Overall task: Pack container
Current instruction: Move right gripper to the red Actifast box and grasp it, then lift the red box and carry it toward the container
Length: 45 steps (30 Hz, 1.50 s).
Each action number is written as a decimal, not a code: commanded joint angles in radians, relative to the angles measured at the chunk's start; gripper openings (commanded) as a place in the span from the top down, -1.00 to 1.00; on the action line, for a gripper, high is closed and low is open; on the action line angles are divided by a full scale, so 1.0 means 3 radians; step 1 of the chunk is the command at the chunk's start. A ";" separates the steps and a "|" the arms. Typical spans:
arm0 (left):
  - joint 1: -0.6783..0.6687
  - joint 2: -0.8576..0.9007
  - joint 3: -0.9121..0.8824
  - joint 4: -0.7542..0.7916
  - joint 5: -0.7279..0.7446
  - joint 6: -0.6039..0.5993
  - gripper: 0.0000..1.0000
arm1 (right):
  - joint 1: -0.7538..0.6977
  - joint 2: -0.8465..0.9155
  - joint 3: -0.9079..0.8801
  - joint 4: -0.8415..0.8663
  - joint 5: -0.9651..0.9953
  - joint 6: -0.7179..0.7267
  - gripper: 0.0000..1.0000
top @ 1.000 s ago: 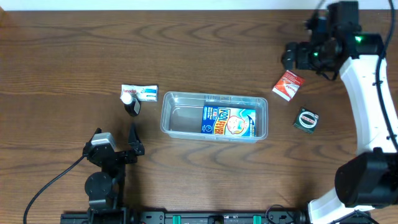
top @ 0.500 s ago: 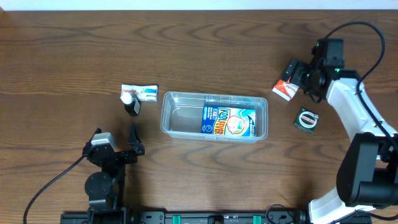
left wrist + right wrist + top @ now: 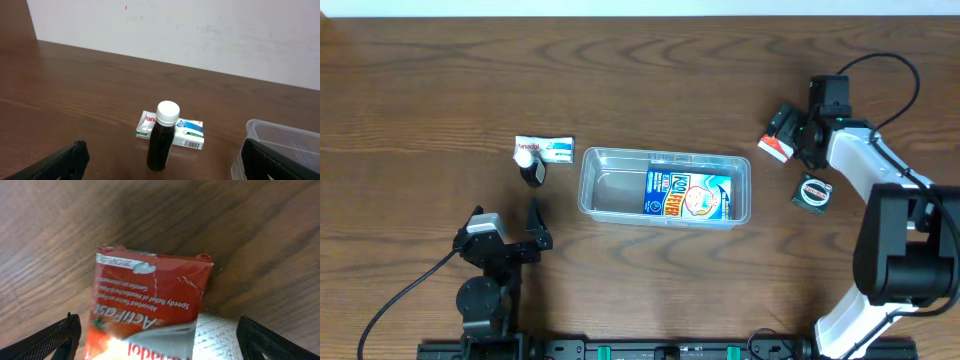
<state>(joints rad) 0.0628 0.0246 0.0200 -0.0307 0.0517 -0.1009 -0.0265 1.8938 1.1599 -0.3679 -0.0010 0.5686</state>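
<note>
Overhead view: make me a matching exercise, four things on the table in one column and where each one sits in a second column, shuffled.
Things:
1. blue printed box
2. red packet
3. dark bottle
4. square dark item

Places:
A. standing left of the container, beside a white packet
B. beneath the right gripper
C. on the table right of the container, apart from both grippers
D. inside the container

Pairs: 1-D, 2-B, 3-A, 4-C
</note>
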 commanded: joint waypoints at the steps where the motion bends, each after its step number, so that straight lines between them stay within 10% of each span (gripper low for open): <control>1: 0.0014 -0.0003 -0.0053 -0.0123 -0.0034 0.0008 -0.96 | 0.0027 0.0061 -0.0020 0.0043 0.0065 0.0099 -0.89; 13: 0.0014 -0.0003 -0.0053 -0.0123 -0.0034 0.0008 -0.96 | 0.0027 0.0072 -0.0020 0.0038 0.0065 0.0058 -0.18; 45: 0.0014 -0.0003 -0.0053 -0.0123 -0.0034 0.0008 -0.96 | 0.0005 -0.0604 0.0890 -0.1687 -0.0188 -0.1008 -0.18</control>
<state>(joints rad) 0.0628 0.0246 0.0200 -0.0307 0.0517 -0.1009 -0.0277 1.7298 1.4143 -0.8616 -0.0517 0.2996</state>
